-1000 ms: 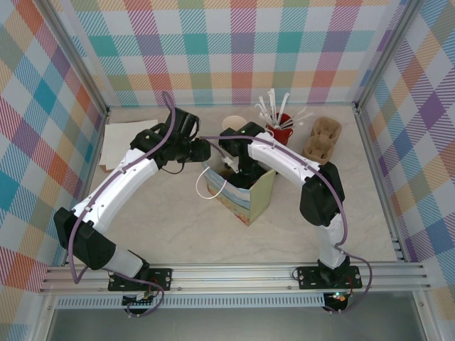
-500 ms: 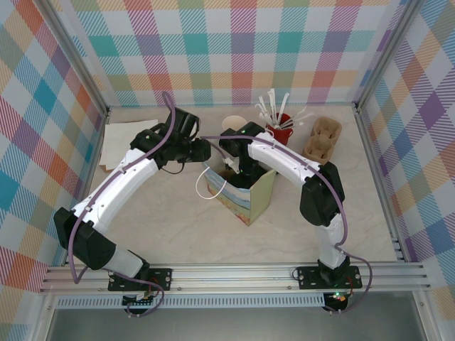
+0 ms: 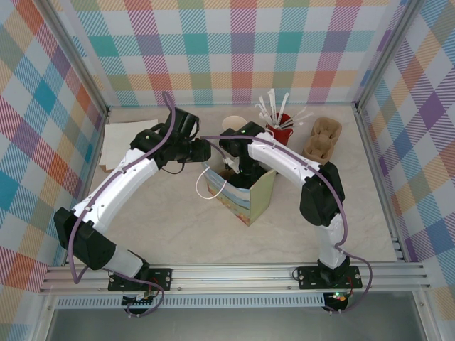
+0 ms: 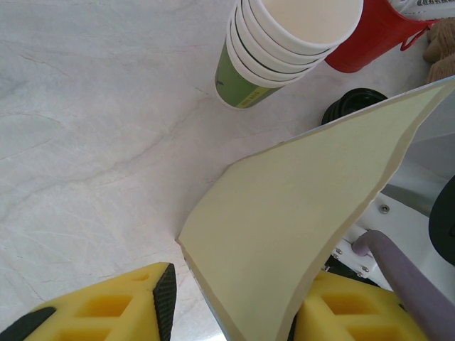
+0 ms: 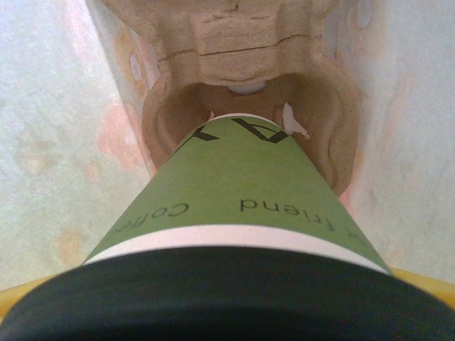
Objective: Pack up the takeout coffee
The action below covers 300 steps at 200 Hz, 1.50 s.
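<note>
Right pincer [image 5: 227, 288] clasps the takeout coffee [image 5: 234, 199] above a pulp cup carrier [image 5: 242, 42]; left pincer [image 4: 238, 305], jaws apart, straddles the paper bag's wall [image 4: 298, 213].

The blurred lid [image 5: 227, 302] of the cup [image 5: 238, 188] runs off my right wrist view; I can't tell whether its foot sits in the carrier [image 5: 167, 106]. From above, my right arm [image 3: 284, 162] covers the mouth of the bag [image 3: 242, 200].

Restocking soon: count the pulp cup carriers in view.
2. One carrier sits on the table at far right, beside the red cup. Another carrier lies inside the bag, beneath the coffee. The table one may be a stack hiding more.
</note>
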Motion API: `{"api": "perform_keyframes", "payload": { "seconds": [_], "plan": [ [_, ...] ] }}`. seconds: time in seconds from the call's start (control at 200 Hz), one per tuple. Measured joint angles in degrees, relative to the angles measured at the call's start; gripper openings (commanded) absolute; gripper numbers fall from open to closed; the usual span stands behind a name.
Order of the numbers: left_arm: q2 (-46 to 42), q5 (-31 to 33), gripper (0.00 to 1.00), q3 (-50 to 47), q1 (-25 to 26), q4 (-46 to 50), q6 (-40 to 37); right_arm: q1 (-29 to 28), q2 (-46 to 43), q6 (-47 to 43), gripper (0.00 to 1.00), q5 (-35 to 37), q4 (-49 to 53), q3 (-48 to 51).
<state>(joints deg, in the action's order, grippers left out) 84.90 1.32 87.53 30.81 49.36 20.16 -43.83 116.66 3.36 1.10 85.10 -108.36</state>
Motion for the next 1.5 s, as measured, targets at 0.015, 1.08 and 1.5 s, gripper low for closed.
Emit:
{"api": "perform_keyframes", "payload": {
  "seconds": [0.015, 1.08, 1.5],
  "plan": [
    [0.0, 0.0, 0.43, 0.0, 0.0, 0.0, 0.0, 0.0, 0.0, 0.0, 0.69, 0.0, 0.0, 0.0],
    [0.0, 0.0, 0.44, 0.0, 0.0, 0.0, 0.0, 0.8, 1.8, 0.0, 0.69, -0.3, -4.6, 3.5],
    [0.1, 0.0, 0.44, 0.0, 0.0, 0.0, 0.0, 1.1, 1.8, 0.0, 0.69, -0.7, -6.0, 4.8]
  ]
}}
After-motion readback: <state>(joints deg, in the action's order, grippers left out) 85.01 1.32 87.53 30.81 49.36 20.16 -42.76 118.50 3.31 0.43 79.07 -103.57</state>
